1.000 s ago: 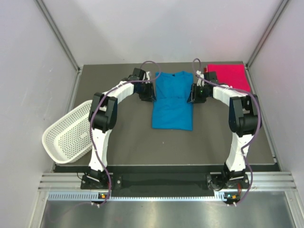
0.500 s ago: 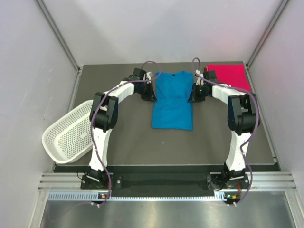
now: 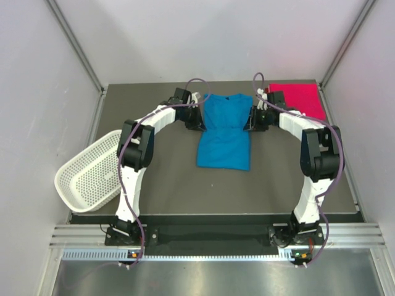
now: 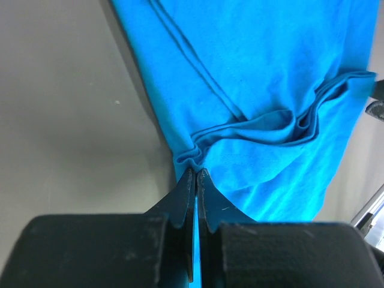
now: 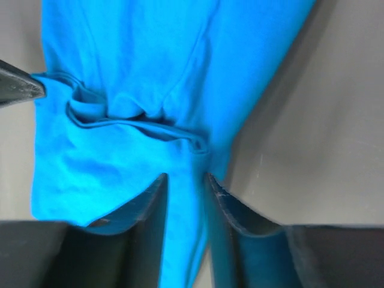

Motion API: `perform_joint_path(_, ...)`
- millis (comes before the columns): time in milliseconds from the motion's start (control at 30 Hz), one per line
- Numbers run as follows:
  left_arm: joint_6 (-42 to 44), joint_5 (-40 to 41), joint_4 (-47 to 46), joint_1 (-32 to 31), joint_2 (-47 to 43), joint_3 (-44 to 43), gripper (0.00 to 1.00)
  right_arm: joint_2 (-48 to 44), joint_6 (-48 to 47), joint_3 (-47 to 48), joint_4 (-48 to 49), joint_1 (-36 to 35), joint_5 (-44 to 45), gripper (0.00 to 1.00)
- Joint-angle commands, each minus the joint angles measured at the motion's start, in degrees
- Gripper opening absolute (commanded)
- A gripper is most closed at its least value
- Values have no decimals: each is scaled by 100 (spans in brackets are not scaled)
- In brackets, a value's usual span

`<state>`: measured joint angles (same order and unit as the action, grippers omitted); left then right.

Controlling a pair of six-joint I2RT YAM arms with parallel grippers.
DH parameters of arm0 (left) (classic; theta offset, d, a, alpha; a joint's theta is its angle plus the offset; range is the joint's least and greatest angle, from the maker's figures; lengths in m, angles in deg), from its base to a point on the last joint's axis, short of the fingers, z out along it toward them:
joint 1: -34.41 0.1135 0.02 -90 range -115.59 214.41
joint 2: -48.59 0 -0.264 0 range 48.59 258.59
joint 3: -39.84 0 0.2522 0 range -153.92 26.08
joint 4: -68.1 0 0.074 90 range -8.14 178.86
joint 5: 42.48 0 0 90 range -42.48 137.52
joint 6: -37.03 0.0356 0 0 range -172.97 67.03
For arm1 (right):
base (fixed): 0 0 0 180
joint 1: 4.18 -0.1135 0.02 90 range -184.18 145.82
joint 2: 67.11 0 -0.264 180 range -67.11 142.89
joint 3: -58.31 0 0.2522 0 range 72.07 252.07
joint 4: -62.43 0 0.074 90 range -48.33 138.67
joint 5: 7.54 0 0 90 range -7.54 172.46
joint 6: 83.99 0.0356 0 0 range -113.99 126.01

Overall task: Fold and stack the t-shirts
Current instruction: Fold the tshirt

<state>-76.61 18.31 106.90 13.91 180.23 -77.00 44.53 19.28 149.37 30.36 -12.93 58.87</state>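
The bright blue t-shirt (image 3: 225,131) lies flat at the back middle of the table, its sides folded in and a crease bunched across it (image 4: 270,120). My left gripper (image 4: 196,172) is shut on the puckered left edge of the shirt (image 3: 198,122). At the opposite edge, my right gripper (image 5: 186,178) (image 3: 251,121) stands open, its fingers (image 5: 155,198) apart with the shirt's right edge (image 5: 180,90) lying between them. The pink-red t-shirt (image 3: 300,98) lies folded at the back right corner.
A white mesh basket (image 3: 89,172) hangs over the table's left edge, tilted. The grey walls stand close on both sides and behind. The left gripper's tip (image 5: 21,87) shows at the left in the right wrist view.
My left gripper has shut on the blue shirt's left edge. The right arm's elbow has swung a little to the right, with its gripper staying at the shirt's right edge.
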Motion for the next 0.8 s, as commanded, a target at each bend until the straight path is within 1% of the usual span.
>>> perform_joint_path(0,-35,-190,-394,-34,-349,-168,0,-257,-9,40,170,40,56,35)
perform_joint_path(33,-44,-181,-403,-34,-358,-159,0,-248,-9,40,161,40,65,38)
perform_joint_path(200,-27,-164,-386,-25,-314,-159,0,-291,34,-4,152,40,110,41)
perform_joint_path(333,-27,-164,-394,-34,-296,-159,0,-221,52,22,178,40,92,38)
perform_joint_path(467,-36,-164,-403,-34,-279,-150,0,-142,43,57,187,40,83,40)
perform_joint_path(767,-79,-181,-456,-34,-261,-150,0,104,17,286,117,40,4,40)
